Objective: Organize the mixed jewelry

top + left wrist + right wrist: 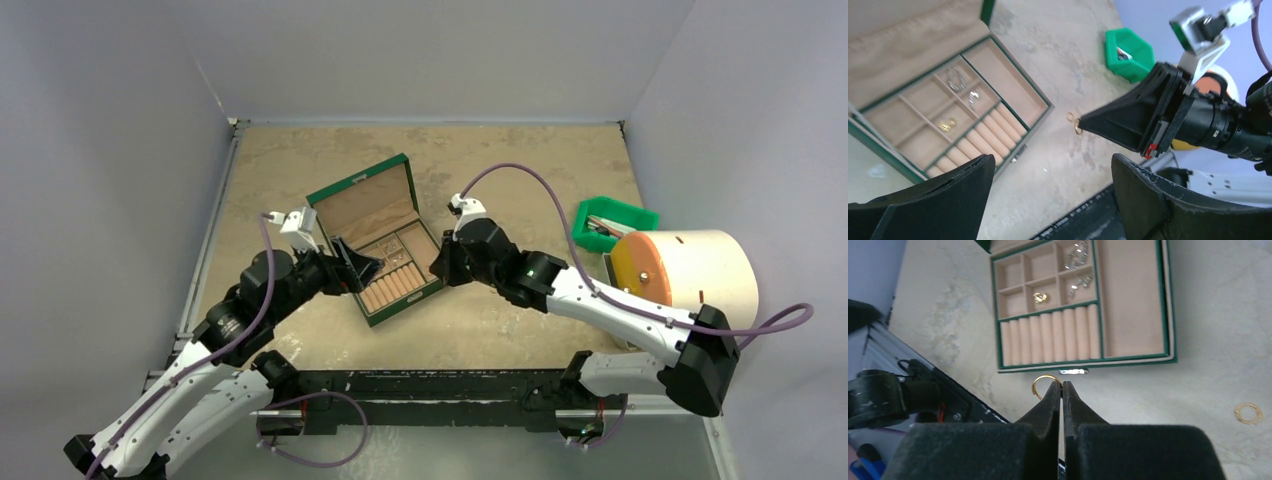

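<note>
Right claw (1062, 386) clenched on a thin gold hoop (1043, 379) beside the green box (1165, 300); left claw (1053, 159) released. I'd pass it to the left claw before letting go.

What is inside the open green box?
Silver pieces sit in two small compartments, a gold piece in a third; ring rolls look bare. From above, the left pincer covers part of the box.
</note>
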Tool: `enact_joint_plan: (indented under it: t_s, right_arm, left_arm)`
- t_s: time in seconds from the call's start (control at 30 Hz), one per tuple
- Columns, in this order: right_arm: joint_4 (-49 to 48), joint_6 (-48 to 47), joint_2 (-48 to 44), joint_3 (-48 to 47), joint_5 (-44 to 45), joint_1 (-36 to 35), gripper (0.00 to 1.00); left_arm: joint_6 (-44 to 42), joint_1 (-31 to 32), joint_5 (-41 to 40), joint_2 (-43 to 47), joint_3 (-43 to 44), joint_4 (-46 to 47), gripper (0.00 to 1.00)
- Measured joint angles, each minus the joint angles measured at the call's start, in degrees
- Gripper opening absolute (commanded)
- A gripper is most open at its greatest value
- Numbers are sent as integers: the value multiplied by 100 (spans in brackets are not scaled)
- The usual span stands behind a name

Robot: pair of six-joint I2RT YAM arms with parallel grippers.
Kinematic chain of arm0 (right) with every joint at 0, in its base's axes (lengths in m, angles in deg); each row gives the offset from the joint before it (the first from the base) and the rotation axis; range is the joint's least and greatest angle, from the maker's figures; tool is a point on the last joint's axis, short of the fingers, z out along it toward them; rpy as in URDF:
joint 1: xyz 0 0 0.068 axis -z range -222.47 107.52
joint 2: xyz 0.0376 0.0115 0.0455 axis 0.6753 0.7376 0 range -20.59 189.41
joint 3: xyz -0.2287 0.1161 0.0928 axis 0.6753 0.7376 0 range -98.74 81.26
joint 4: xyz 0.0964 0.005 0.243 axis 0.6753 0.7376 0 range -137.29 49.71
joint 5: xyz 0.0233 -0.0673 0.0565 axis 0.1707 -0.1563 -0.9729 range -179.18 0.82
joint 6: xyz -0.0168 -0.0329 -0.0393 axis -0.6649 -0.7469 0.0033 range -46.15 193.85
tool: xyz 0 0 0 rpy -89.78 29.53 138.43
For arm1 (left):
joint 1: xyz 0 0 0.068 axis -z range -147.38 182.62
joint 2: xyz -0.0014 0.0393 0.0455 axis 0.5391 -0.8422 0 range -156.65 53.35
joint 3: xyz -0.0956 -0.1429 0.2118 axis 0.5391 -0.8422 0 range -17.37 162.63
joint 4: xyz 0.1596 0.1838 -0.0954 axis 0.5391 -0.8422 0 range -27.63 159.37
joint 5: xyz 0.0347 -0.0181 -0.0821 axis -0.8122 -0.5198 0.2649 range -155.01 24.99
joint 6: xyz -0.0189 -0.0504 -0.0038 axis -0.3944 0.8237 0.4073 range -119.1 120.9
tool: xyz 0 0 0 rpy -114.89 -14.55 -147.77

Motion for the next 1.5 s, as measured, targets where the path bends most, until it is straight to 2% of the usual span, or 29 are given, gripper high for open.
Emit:
enact_joint_plan:
  t_s: [0.17,0.4,0.6,0.87,1.5]
  right_arm:
    - [-317,66,205,-289,0,-280,0]
    - [-695,68,380,-647,-2,-577,0]
    - [-870,68,380,-673,-7,-713,0]
    - [-938,68,380,-673,-22,-835,0]
    - [-953,72,378,-673,-151,-960,0]
  left_arm:
    - [715,0,627,-44,-417,352,79]
    - [1351,0,1071,-63,-734,898,68]
    - [1648,0,1178,-61,-876,1165,52]
    - [1963,0,1226,-35,-1104,1493,38]
    - [2164,0,1113,131,-1130,1499,15]
